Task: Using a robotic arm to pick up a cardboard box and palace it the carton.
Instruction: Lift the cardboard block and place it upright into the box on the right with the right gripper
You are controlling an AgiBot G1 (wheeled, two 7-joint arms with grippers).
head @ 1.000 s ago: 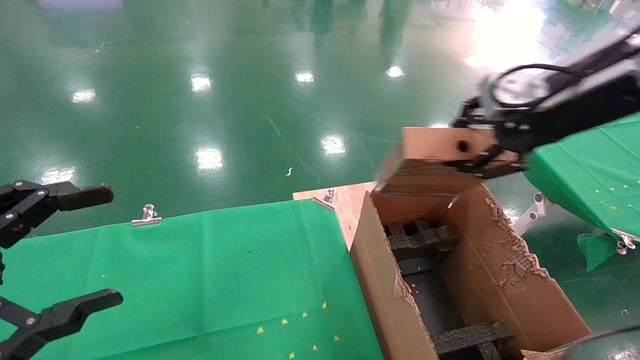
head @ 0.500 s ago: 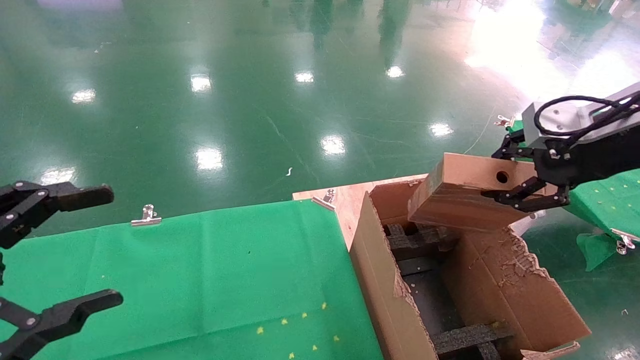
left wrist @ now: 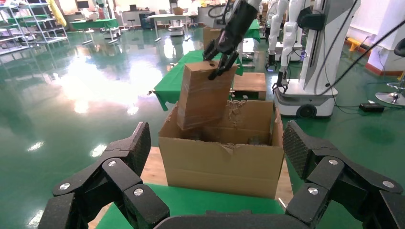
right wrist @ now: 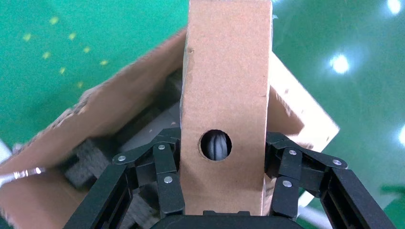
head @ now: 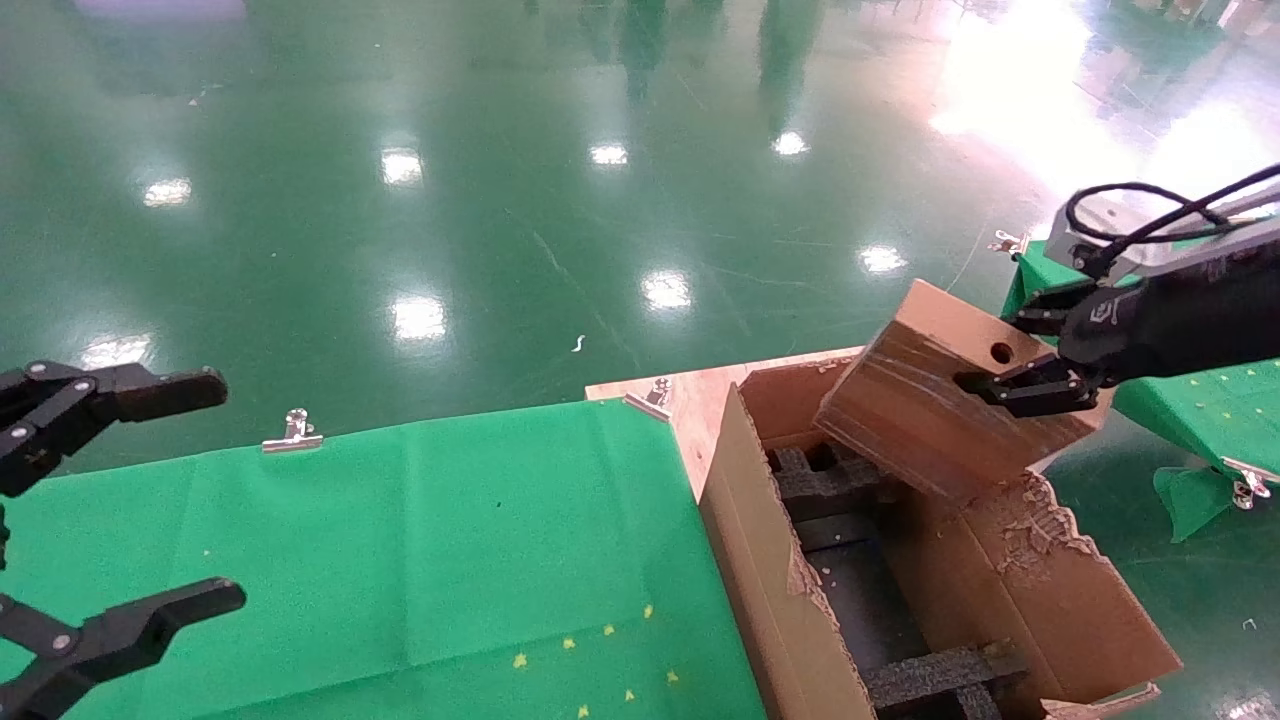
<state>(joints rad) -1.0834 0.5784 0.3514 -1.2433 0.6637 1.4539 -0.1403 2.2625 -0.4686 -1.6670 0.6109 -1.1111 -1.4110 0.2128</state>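
Right end effector clamps the box by its two broad sides at the holed end, holding it tilted, its lower end dipping into the far part of the carton. Left end effector hangs wide open over the desk, idle. Risk: the box's low edge may catch on the foam dividers or the ragged right flap, jamming or twisting it in the grip; releasing while tilted may leave it propped on the rim
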